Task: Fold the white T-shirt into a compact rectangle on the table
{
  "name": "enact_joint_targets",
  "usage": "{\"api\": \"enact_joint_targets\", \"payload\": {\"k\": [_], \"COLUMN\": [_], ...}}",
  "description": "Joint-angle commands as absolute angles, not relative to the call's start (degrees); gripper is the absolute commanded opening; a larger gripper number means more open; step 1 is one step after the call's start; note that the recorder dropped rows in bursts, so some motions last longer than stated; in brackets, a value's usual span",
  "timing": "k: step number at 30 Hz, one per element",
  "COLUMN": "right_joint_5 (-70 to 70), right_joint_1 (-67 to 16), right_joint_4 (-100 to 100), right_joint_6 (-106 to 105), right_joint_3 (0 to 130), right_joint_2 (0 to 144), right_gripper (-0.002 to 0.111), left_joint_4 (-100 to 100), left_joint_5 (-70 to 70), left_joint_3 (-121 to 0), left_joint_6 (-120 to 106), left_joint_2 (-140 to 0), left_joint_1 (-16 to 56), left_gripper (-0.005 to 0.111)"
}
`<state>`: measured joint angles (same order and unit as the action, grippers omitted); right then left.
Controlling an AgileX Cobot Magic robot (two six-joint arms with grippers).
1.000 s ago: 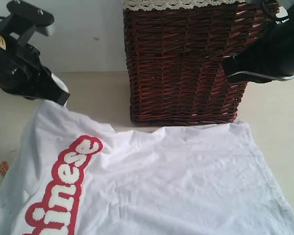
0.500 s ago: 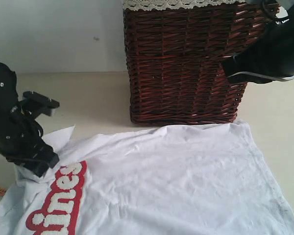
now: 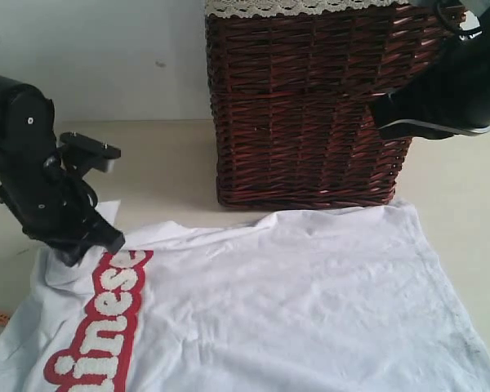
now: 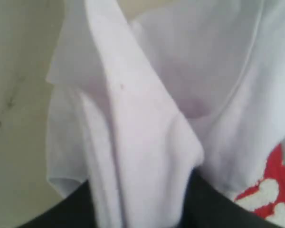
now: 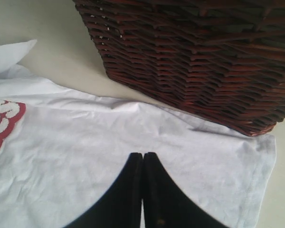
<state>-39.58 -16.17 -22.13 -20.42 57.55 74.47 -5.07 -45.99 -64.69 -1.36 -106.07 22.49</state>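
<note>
Left claw (image 3: pixel 83 245), mid-left of the exterior frame, sits on the bunched corner of the white shirt (image 3: pixel 310 302) with a fold between its jaws; can't tell if it's clamped. Right claw (image 5: pixel 143 157) is closed, hanging above the shirt at upper right. Shirt lies spread on the tabletop (image 3: pixel 163 163) across the lower frame, red lettering (image 3: pixel 106 318) lower left, top edge just beside the wicker basket (image 3: pixel 310 106).

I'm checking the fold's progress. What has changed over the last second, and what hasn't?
The left gripper came down from the far left, dragging a corner of the white T-shirt nearer the camera, so that edge is now bunched. Cloth lies between its jaws; whether it is gripped is unclear. The right gripper, shut, and the wicker basket stayed put.
</note>
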Motion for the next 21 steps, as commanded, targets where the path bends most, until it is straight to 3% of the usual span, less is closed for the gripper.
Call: {"api": "enact_joint_targets", "payload": {"k": [1,3,9,13,21], "right_joint_5": [-38.9,-38.4,-38.4,-38.1,-37.9], "right_joint_1": [-16.0,-16.0,-16.0,-16.0,-16.0], "right_joint_4": [-22.4,-22.4,-22.4,-22.4,-22.4], "right_joint_6": [-20.9,-20.9,-21.4,-21.5,-21.5], "right_joint_3": [58.1,58.1,58.1,58.1,58.1], "right_joint_2": [74.1,74.1,74.1,74.1,74.1], "right_gripper": [0.0,0.0,0.0,0.0,0.0], "left_joint_4": [0.4,4.8,9.1,5.7,4.8], "left_joint_5": [-42.6,-40.6,-31.9,-28.7,-36.4], "left_joint_3": [-67.0,-67.0,-66.5,-65.8,-66.0], "left_joint_6": [-3.2,-7.8,-10.9,-9.1,-8.6], "left_joint_2": [-102.9,-101.9,-101.3,-101.6,-102.3], "left_joint_1": [22.9,22.9,22.9,21.8,19.4], "left_gripper": [0.046,0.051,0.053,0.063,0.063]}}
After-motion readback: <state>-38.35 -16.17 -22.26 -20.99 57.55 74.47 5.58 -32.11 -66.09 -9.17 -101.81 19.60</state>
